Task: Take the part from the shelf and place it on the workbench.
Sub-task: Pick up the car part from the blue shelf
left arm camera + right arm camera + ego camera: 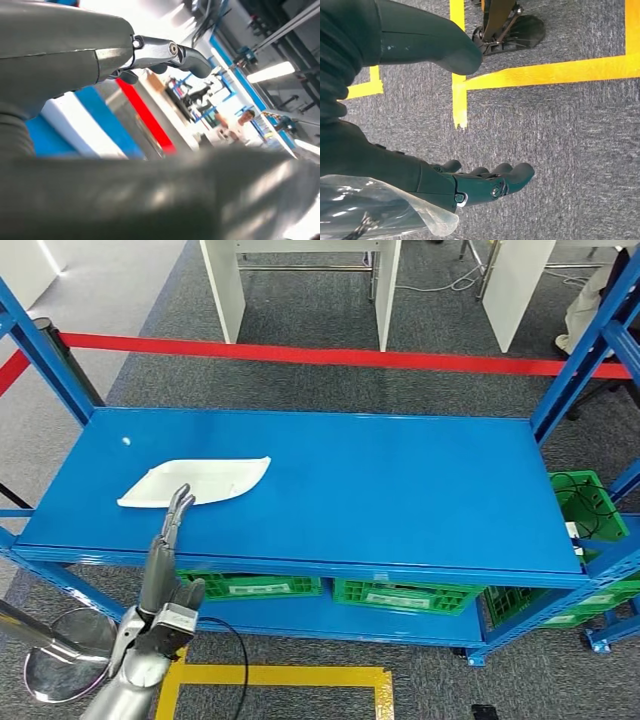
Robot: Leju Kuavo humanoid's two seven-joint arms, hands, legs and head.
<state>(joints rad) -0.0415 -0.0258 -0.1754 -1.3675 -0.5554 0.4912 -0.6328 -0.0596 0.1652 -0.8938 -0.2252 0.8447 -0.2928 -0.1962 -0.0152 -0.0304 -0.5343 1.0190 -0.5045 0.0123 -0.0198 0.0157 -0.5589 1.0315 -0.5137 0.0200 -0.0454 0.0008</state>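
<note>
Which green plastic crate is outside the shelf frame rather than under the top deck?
The open green plastic crate at the far right, with black cables inside. The other green crates sit on the lower shelf beneath the blue deck.

Item, as I see it from the head view: one blue metal shelf (pixel 392 490), top deck flat, on blue uprights. On the deck: one white part (pixel 198 481), thin and elongated, lying flat toward 9 o'clock. Lower deck: green crates (pixel 404 595) in a row. Below all: grey carpet floor (pixel 302 330) with red barrier belt strung above it at 12 o'clock and yellow tape at 6 o'clock.
</note>
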